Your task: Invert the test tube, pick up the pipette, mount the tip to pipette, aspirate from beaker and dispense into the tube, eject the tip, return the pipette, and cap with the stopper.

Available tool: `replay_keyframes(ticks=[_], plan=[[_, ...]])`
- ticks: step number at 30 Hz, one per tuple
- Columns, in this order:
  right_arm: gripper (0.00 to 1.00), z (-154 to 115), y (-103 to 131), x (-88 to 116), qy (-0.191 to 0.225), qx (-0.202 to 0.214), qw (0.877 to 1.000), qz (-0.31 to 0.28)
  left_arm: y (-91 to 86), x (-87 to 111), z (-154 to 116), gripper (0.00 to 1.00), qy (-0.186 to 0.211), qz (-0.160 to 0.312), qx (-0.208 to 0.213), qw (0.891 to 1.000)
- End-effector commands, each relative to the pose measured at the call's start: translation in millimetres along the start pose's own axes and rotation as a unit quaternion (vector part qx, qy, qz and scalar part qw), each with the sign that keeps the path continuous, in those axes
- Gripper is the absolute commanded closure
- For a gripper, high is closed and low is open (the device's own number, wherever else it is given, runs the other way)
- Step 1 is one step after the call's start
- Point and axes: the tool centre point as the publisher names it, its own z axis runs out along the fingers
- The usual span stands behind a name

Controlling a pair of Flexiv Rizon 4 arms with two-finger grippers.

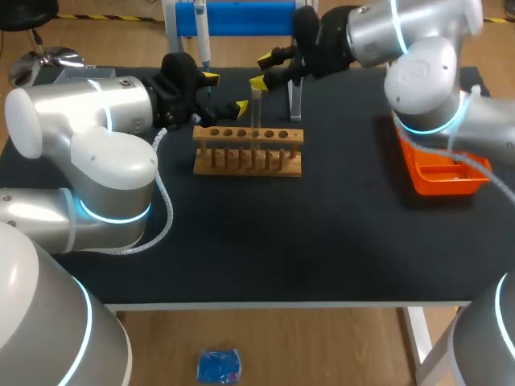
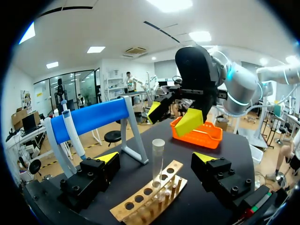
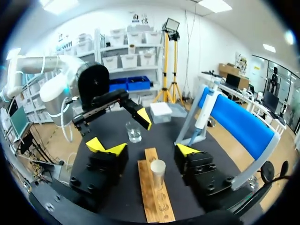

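The test tube point(image 2: 158, 160) stands upright (mouth up) in the wooden rack point(image 1: 249, 153), in a hole near the middle of its row. In the left wrist view it sits between the left gripper point(image 1: 225, 92)'s two yellow-tipped fingers, which are spread wide with a clear gap on either side, touching nothing. The right gripper point(image 1: 261, 71) hangs just above and behind the tube, fingers likewise parted and holding nothing; in its own wrist view the tube shows between them, untouched. A glass beaker point(image 3: 133, 132) sits on the black table point(image 1: 322, 241) past the rack's end, near the left gripper. The pipette point(image 1: 203, 40) hangs on the blue stand point(image 1: 241, 18) at the table's far edge. An orange tray point(image 1: 442, 173) lies well apart at the right side.
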Motion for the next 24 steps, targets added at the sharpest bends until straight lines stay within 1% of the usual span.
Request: replay_keyframes(ticks=[1, 9, 16, 22, 24], plan=[[1.0, 1, -2, 0, 0.013, -0.068, 0.998, 0.003, -0.2, -0.4, 0, 0.0, 0.0, 0.0, -0.001, 1.0], [1.0, 10, -3, 4, 0.041, -0.104, 0.994, 0.016, -0.2, -0.4, 0, 0.0, 0.0, 0.0, -0.001, 1.0], [1.0, 11, -6, 5, 0.042, -0.118, 0.992, 0.014, -0.2, -0.4, 0, 0.0, 0.0, 0.0, -0.001, 1.0], [1.0, 11, -8, 4, 0.044, -0.155, 0.987, 0.005, -0.2, -0.4, 0, 0.0, 0.0, 0.0, -0.001, 1.0], [1.0, 10, -8, 4, 0.044, -0.158, 0.986, 0.0, -0.2, -0.4, 0, 0.0, 0.0, 0.0, -0.001, 1.0]])
